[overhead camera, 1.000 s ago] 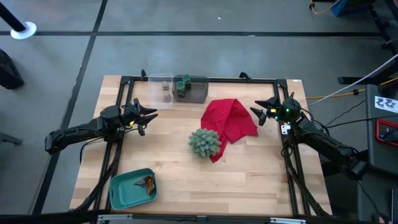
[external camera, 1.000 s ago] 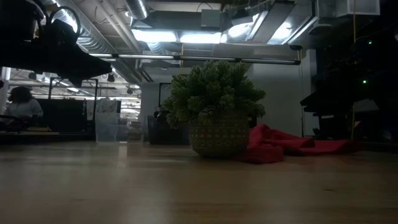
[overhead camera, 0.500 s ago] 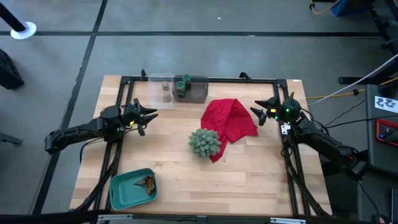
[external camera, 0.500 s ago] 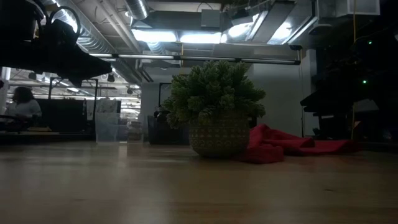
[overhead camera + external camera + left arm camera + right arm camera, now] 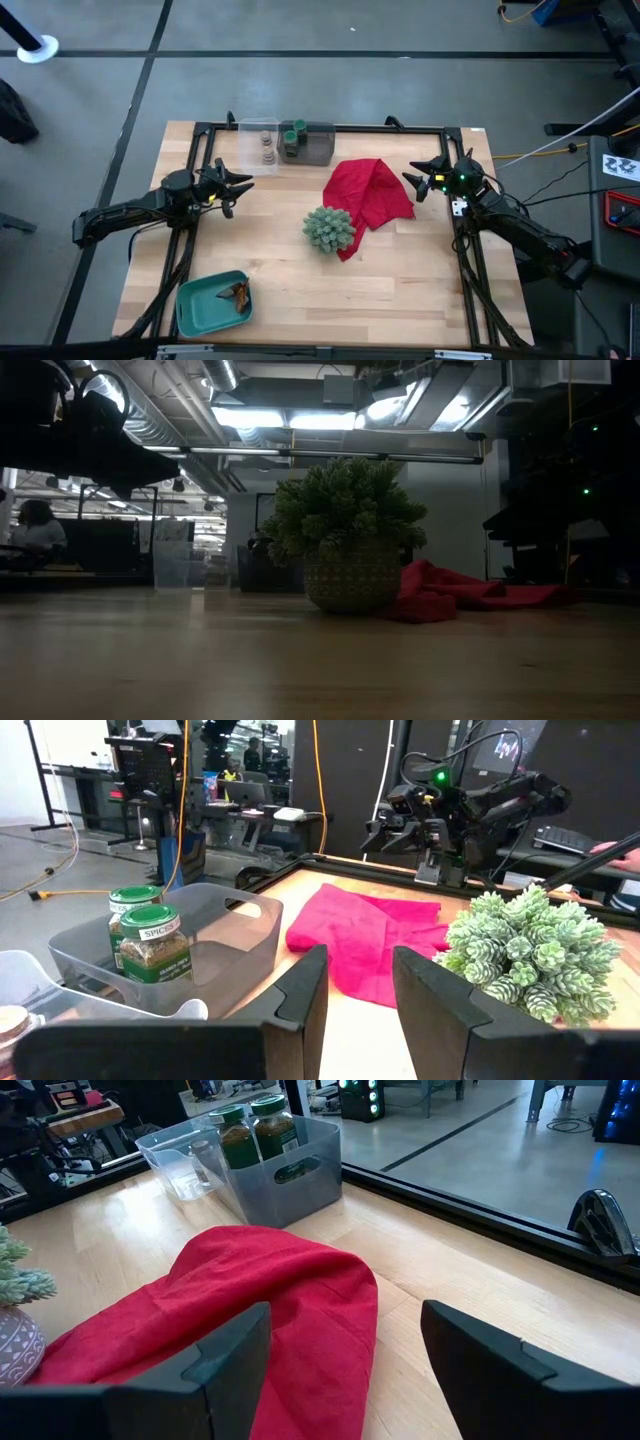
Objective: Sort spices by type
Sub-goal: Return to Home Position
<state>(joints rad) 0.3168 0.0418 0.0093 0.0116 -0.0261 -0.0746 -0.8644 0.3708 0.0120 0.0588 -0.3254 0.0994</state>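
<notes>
I am holding my left claw (image 5: pixel 238 190) and right claw (image 5: pixel 412 184) spread and empty over the sides of the bench (image 5: pixel 400 285). Green-lidded jars (image 5: pixel 292 137) are sitting in the dark bin (image 5: pixel 322 150), brown jars (image 5: pixel 267 146) in the clear bin (image 5: pixel 248 133), and packets (image 5: pixel 234 293) in the teal bin (image 5: pixel 195 306). If it swings low, my right claw risks snagging the red cloth (image 5: pixel 372 192).

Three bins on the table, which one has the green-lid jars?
The dark grey bin at the far edge. The clear bin beside it holds brown jars; the teal bin holds packets.
</notes>
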